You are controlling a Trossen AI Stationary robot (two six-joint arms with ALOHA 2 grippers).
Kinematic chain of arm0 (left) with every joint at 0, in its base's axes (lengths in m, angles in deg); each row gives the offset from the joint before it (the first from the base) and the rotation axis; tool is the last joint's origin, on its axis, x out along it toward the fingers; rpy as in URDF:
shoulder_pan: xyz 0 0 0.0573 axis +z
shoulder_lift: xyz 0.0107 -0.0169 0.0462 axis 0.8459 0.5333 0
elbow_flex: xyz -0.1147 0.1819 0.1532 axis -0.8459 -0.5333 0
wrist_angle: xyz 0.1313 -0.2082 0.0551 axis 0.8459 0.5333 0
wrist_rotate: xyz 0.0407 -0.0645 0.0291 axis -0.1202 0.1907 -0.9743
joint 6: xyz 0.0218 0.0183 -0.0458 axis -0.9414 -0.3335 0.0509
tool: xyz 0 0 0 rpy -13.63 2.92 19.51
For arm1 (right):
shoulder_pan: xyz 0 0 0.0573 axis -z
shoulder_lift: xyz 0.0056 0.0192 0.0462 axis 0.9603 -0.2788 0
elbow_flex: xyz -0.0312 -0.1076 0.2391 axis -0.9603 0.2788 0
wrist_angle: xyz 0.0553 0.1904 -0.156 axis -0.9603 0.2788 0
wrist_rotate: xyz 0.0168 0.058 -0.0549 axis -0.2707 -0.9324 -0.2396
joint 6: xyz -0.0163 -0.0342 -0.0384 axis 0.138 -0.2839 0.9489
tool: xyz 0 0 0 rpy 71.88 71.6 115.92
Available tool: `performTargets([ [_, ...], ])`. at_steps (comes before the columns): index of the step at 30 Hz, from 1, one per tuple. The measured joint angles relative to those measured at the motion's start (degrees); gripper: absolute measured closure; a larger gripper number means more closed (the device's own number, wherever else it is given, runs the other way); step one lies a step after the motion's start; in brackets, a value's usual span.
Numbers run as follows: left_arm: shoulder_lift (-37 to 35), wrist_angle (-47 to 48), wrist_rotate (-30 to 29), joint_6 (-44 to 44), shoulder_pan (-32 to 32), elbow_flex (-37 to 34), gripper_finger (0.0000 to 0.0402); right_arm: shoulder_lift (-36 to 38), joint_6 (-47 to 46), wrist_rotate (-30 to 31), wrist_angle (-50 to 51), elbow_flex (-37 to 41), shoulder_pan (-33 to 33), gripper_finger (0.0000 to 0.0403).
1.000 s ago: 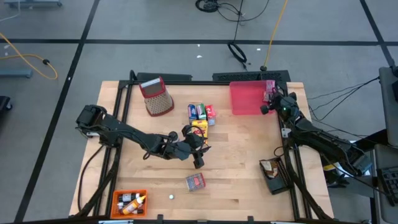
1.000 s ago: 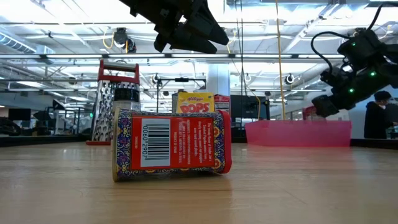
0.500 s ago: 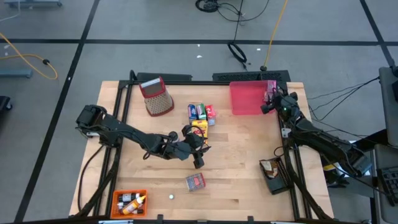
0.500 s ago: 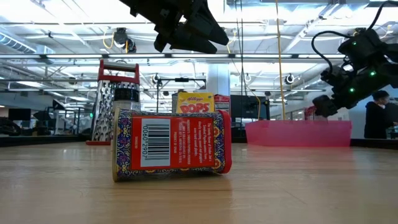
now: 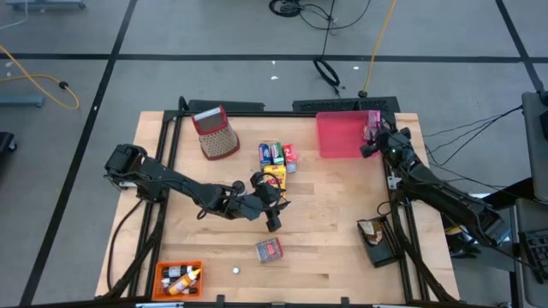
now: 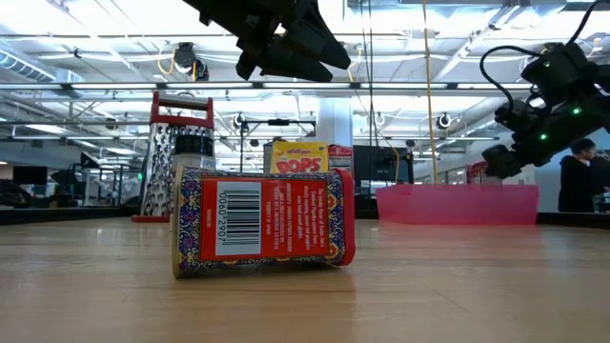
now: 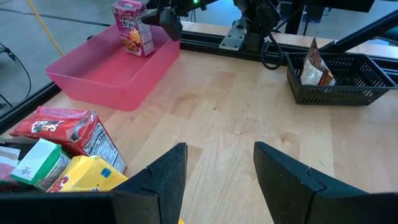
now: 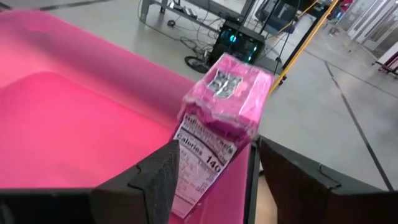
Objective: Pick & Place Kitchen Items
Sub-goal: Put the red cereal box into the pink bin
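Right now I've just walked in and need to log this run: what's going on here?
The right claw, open, is at the pink tray, with a pink packet standing between its fingers against the tray's wall. The left claw, open and empty, hovers mid-table near the grocery cluster. A red box lies on its side nearer the front.

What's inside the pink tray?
Just one pink packet stands inside the pink tray, in its corner by the right pincer. The packet's base is hidden.

A robotics lab is indicated: a framed wooden surface (image 5: pixel 325 214) is set on a taped concrete floor (image 5: pixel 214 77), with loose cables (image 5: pixel 330 73) and exposed ceiling trusses (image 6: pixel 114 90).
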Motion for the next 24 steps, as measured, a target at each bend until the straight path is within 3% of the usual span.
performTargets([
  [13, 0.00, -0.02, 0.00, 0.00, 0.00, 0.00, 0.0215, 4.84, -4.34, -0.85, 10.34, -7.67, -3.97, 0.0187],
  [17, 0.00, 0.00, 0.00, -0.69, 0.00, 0.00, 0.0215, 4.94, -7.40, -5.76, 10.48, -8.92, -8.14, 0.0188],
  [24, 0.00, 0.00, 0.00, -0.98, 0.05, 0.00, 0.0215, 4.89, -15.34, -21.90, 9.05, -9.70, -17.67, 0.0196],
])
